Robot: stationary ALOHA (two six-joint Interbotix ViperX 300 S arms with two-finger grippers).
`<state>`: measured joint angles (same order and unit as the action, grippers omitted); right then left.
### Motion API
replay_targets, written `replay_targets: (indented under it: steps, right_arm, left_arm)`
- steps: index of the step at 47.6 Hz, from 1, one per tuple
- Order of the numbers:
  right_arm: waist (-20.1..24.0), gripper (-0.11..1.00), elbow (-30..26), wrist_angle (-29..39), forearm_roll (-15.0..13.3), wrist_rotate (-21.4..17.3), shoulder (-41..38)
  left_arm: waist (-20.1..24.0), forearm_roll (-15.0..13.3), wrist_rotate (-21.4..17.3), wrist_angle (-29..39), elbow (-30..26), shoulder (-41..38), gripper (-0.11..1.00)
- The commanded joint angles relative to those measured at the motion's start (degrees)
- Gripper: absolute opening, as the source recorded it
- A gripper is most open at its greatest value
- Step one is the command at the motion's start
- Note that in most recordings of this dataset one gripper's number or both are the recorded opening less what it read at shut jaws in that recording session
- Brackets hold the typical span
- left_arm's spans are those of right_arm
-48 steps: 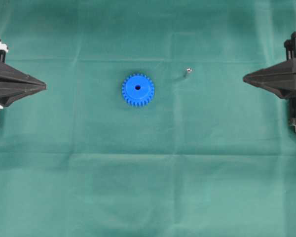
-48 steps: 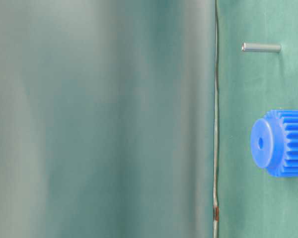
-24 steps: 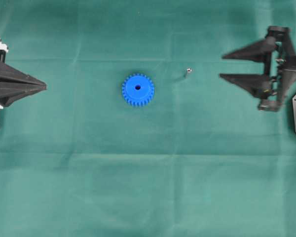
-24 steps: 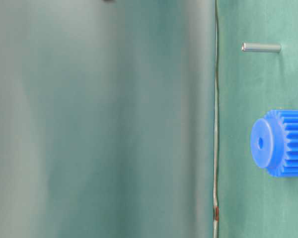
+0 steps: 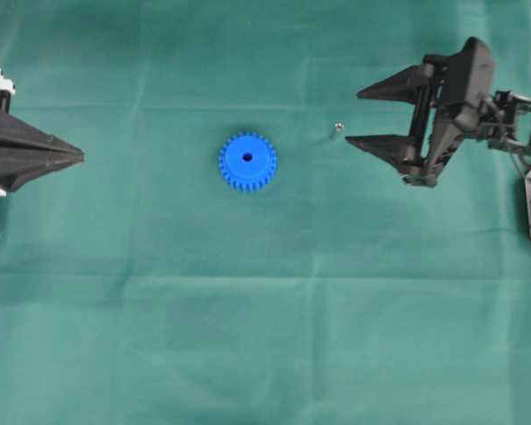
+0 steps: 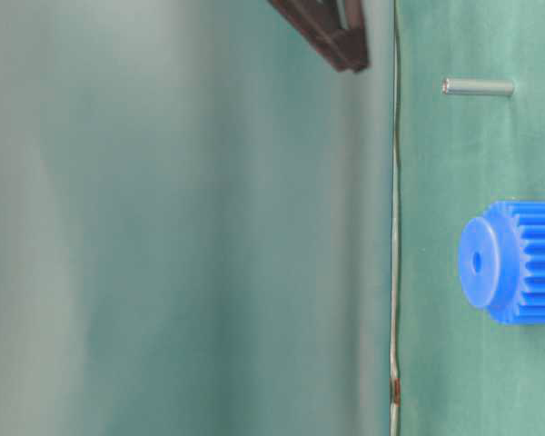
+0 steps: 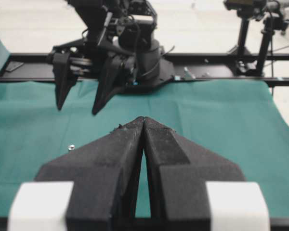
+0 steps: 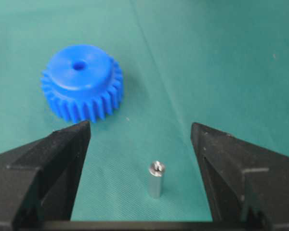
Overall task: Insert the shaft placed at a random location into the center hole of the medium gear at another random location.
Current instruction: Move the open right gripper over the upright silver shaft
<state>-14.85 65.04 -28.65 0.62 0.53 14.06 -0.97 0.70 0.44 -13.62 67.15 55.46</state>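
The medium gear (image 5: 248,161), bright blue, lies flat on the green cloth with its center hole (image 5: 247,157) facing up and nothing in it. The shaft (image 5: 338,127), a small silvery pin, stands upright on the cloth to the gear's right. My right gripper (image 5: 353,118) is open, just right of the shaft and apart from it. In the right wrist view the shaft (image 8: 155,179) stands between the spread fingers, with the gear (image 8: 82,83) beyond. My left gripper (image 5: 81,156) sits shut and empty at the far left.
Green cloth (image 5: 265,336) covers the table, with open cloth around the gear and shaft. The table-level view is turned sideways and shows the shaft (image 6: 477,87), the gear (image 6: 513,262) and a dark finger (image 6: 327,27) at its top edge.
My right gripper has gone from shut to wide open and has moved left from the right edge to just beside the shaft. Gear, shaft and left gripper have not moved.
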Motion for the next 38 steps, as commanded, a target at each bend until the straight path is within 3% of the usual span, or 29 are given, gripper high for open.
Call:
replay_targets:
  steps: [1, 27, 38]
  right_arm:
    - [-0.4, 0.85, -1.8, -1.2, 0.1, 0.0, -2.5]
    - [-1.4, 0.84, -4.8, -1.4, 0.3, 0.0, -12.9]
    - [-1.5, 0.75, -4.6, -1.4, 0.9, 0.0, -14.1]
  left_arm:
    - [-0.2, 0.2, 0.0, -0.2, -1.3, -0.2, 0.0]
    - [0.0, 0.2, -0.1, 0.4, -1.2, -0.1, 0.0]
    - [0.0, 0.2, -0.1, 0.5, -1.3, 0.0, 0.0]
